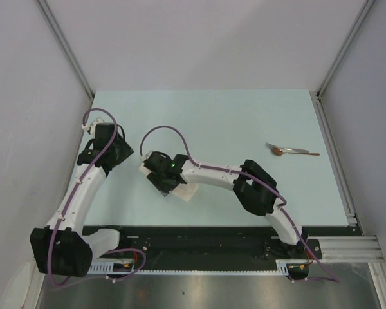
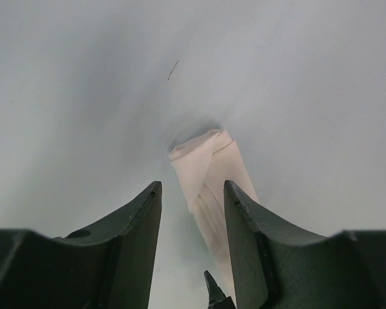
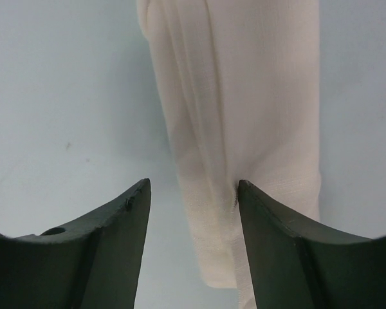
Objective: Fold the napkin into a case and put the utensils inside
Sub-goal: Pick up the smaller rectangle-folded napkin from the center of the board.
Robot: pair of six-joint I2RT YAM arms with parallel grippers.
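Napkin [image 3: 244, 96], folded into a narrow strip, lay centre-left on counter [image 1: 244, 116], partly under right wrist. Right arm reached left across, elbow bent; right fingers [image 3: 276, 238] apart, pointing down over strip. Left arm stretched forward; left fingers [image 2: 135, 238] apart, aimed at strip's end. Spoon [image 1: 293, 151] well apart, far right.

- A pale mint-green flat tabletop [image 1: 244, 122] fills the middle, matt and evenly lit, with only soft shadows.
- Three plain light-grey wall panels [image 1: 206, 38] close it in at the left, back and right.
- Two slim aluminium corner posts [image 1: 65, 48] rise slanting from the far corners.
- A silver metal rail [image 1: 338, 167] runs along the tabletop's right edge.
- A black strip [image 1: 206, 244] borders the near edge, with a brushed grey metal sheet [image 1: 206, 290] just beyond it.
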